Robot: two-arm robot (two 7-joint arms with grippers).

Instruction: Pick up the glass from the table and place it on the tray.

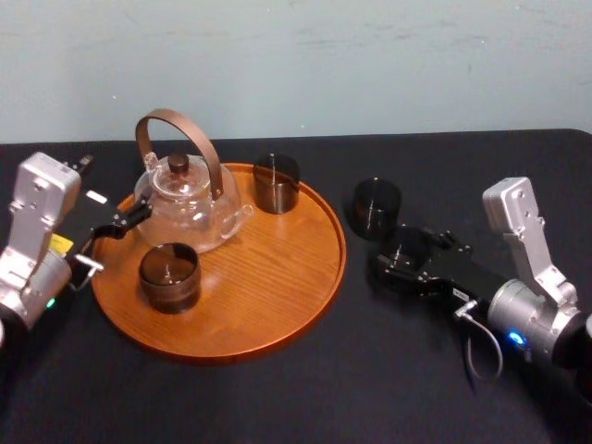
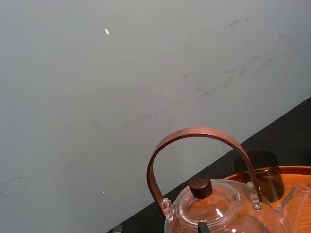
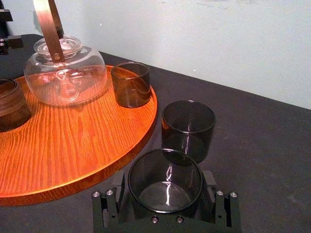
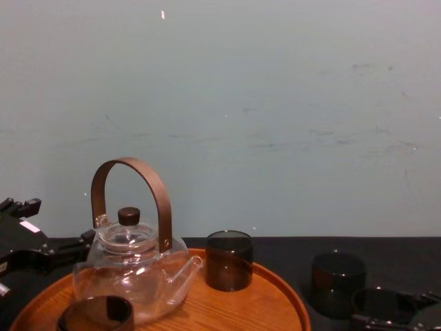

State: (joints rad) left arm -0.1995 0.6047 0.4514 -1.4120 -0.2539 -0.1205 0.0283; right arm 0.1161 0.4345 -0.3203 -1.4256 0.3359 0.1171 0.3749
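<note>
We see the table (image 1: 277, 398), a flat matte black surface filling the lower 2/3 of the head view beneath a pale scuffed wall. On its left half lies the tray (image 1: 268, 305), a round orange-brown wooden disc with bold grain and a low raised rim. The teapot (image 1: 185, 208) stands at the tray's upper left. It is a squat clear-glass globe with a short spout, a dark knob on its lid and a tall brown arched handle. 4 short straight-walled cylinders make up the rest. A ribbed dark cup (image 1: 169, 276) stands on the tray below the teapot, and a brown tumbler (image 1: 277, 182) stands at the tray's upper rim. A smoky tumbler (image 1: 376, 207) stands on the black top just right of the tray. The glass (image 3: 164, 180), smoky and glossy, is off the tray at centre right of the head view, near the tray's right rim. The right arm reaches in from the lower right corner, lying low and pointing up-left. The right gripper (image 1: 404, 261) has its black fingers (image 3: 119, 187) on 2 opposite sides of the glass, fully open. We cannot tell whether the glass is off the table. The left arm enters at the left edge, and the left gripper (image 1: 129, 219) sits over the tray's left rim beside the teapot. It is fully open.
</note>
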